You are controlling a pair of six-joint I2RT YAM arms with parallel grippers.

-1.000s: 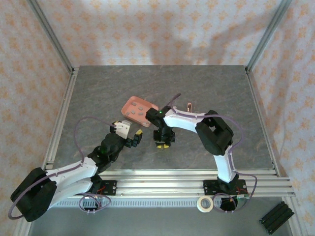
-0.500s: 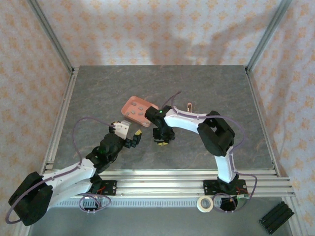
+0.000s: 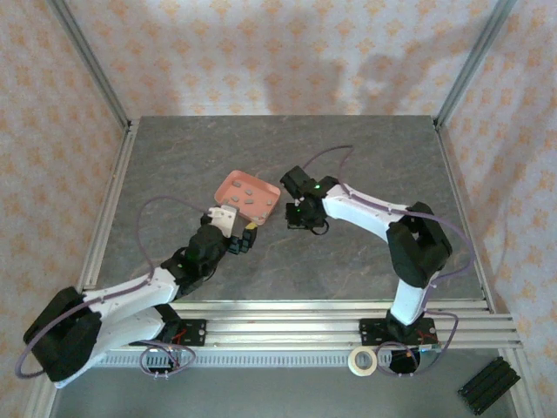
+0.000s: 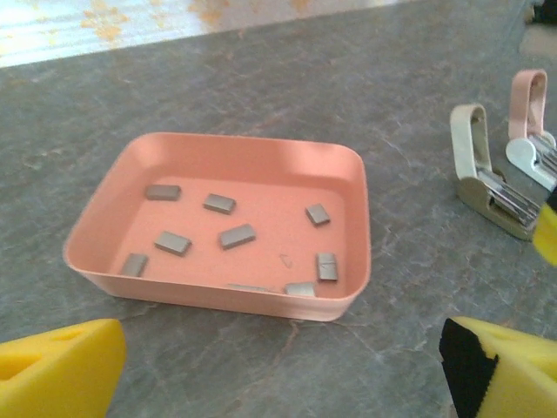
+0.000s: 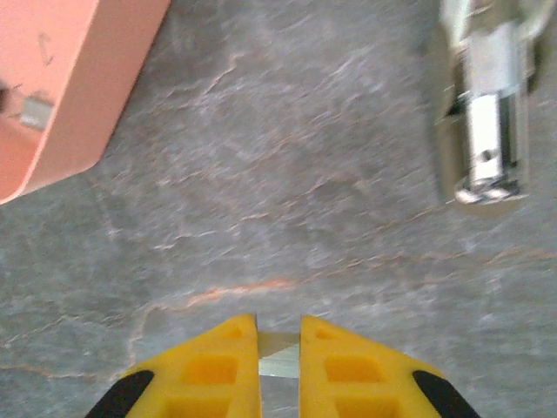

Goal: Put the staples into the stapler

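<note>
Currently R hand (image 5: 278, 335) is narrow, pads pinching a thin pale staple strip (image 5: 278, 364) w/ its end poking out between them. I reckon it's gripped that way so it can slide straight into the stapler (image 5: 483, 131), which lies open on the tabletop (image 5: 305, 200) near the pink tray (image 4: 261, 174) but apart from it, metal channel exposed. R arm reaches from its near-right base across to mid-tabletop, elbow high, wrist tipped down. L hand (image 4: 278, 366) is spread wide, holding nothing, low at the tray's near side, prob. to stay out of the way. Other staples (image 4: 237, 235) lie scattered loose in that tray. L arm stretches low from near-left.
</note>
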